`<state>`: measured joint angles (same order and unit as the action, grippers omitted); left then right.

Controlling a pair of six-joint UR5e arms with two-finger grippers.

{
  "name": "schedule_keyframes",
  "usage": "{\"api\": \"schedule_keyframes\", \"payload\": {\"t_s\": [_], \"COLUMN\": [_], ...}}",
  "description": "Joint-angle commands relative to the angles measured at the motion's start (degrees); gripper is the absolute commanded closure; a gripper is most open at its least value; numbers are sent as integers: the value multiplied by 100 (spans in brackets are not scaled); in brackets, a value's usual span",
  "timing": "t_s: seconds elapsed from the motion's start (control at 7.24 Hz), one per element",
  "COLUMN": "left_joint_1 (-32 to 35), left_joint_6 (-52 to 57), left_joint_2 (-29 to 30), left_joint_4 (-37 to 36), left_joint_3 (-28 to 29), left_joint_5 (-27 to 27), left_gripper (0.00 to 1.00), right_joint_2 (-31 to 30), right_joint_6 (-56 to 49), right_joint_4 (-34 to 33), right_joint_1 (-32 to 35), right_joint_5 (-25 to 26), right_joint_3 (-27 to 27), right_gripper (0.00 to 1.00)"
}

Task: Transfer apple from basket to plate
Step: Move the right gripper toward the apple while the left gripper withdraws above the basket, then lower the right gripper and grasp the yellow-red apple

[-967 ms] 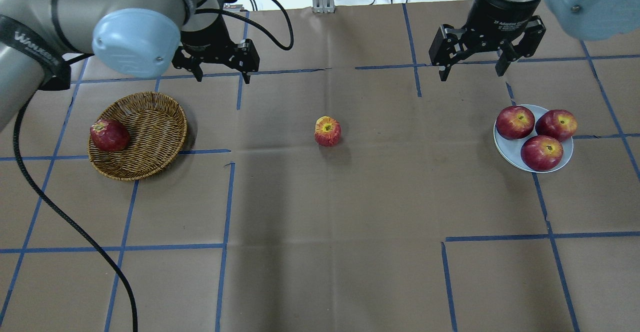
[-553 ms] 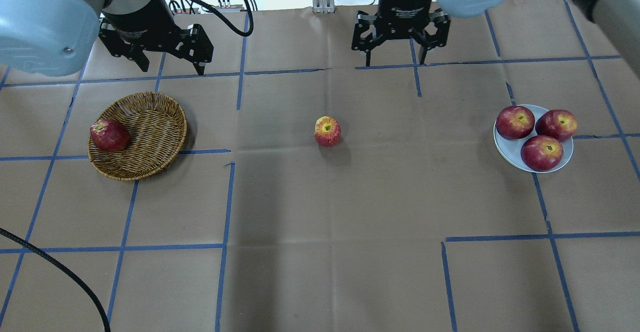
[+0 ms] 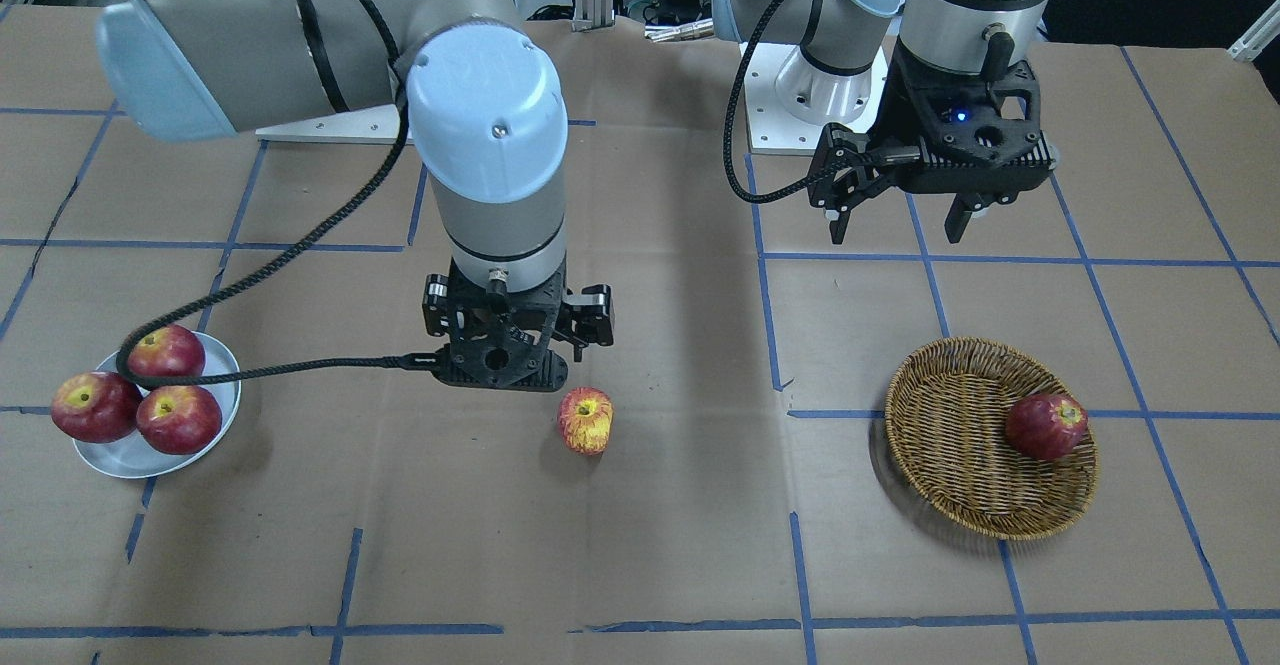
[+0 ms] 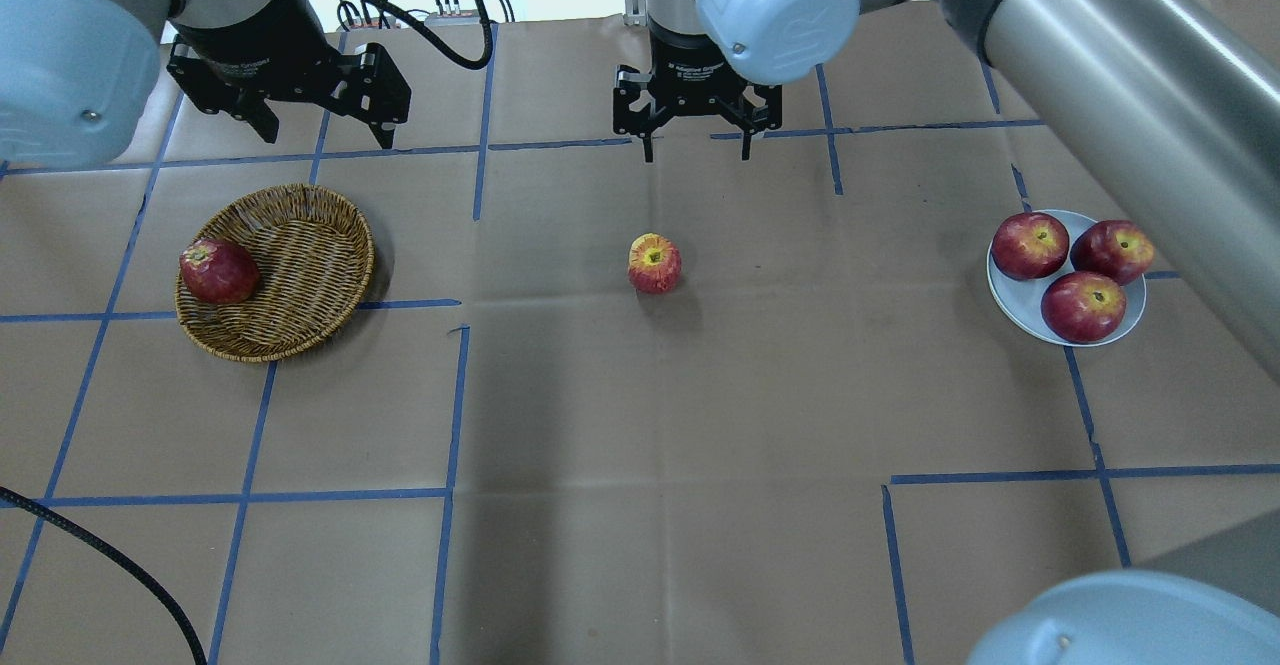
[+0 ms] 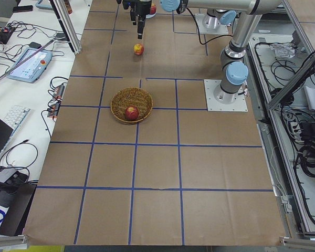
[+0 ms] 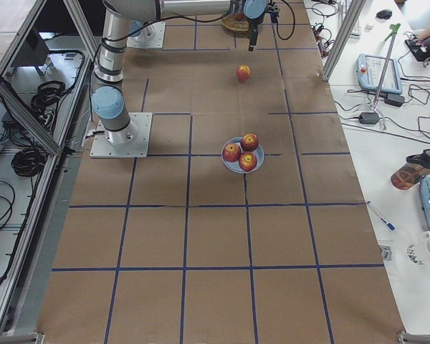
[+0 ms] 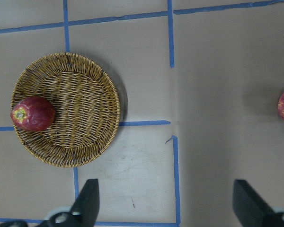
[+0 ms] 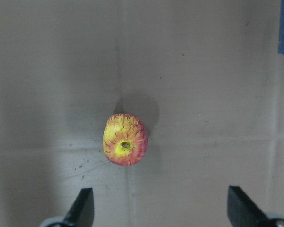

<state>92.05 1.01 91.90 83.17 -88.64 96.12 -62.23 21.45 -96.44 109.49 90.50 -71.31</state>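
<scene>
The pale red-and-yellow apple (image 4: 655, 263) lies on the bare table at its middle, outside both the basket and the plate; it also shows in the right wrist view (image 8: 125, 145). The wicker basket (image 4: 320, 235) at the left holds one dark red apple (image 4: 218, 271). The pale grey plate (image 4: 1012, 301) at the right holds three dark red apples. My right gripper (image 4: 697, 155) is open and empty, above the table just beyond the pale apple. My left gripper (image 4: 328, 137) is open and empty, beyond the basket.
Brown paper with a blue tape grid covers the table. The right arm's long link (image 4: 1130, 95) crosses above the plate side. A black cable (image 4: 90, 545) trails over the near left corner.
My right gripper has swung left from beyond the plate's left side to behind the pale apple. My left gripper has shifted left and slightly back. The apples, basket and plate have not moved.
</scene>
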Motion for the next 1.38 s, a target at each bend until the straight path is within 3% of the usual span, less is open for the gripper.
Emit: {"api": "schedule_keyframes", "payload": {"t_s": [0.0,0.14,0.41,0.55,0.69,1.11,1.24], "left_joint_1": [-55,-64,-64,-73,-73,-73,-64], "left_joint_6": [49,-21,-4,31,40,40,40], "left_joint_2": [21,39,30,30,4,-58,-84], "left_joint_4": [-2,-11,-2,-11,6,121,190], "left_joint_3": [-205,-249,-267,-267,-267,-276,-276], "left_joint_5": [12,-5,-127,-755,-770,-770,-770], "left_gripper": [1,1,1,1,1,1,1], "right_joint_2": [350,482,510,580,632,861,862], "right_joint_6": [87,79,87,87,87,78,78], "right_joint_4": [-304,-506,-1845,-2366,-2649,-2678,-2679], "right_joint_1": [177,195,187,178,178,195,195], "right_joint_5": [3,3,81,82,56,-15,-15], "right_joint_3": [-49,-180,-986,-1364,-1603,-1658,-1623], "right_gripper": [0,1,0,0,0,0,7]}}
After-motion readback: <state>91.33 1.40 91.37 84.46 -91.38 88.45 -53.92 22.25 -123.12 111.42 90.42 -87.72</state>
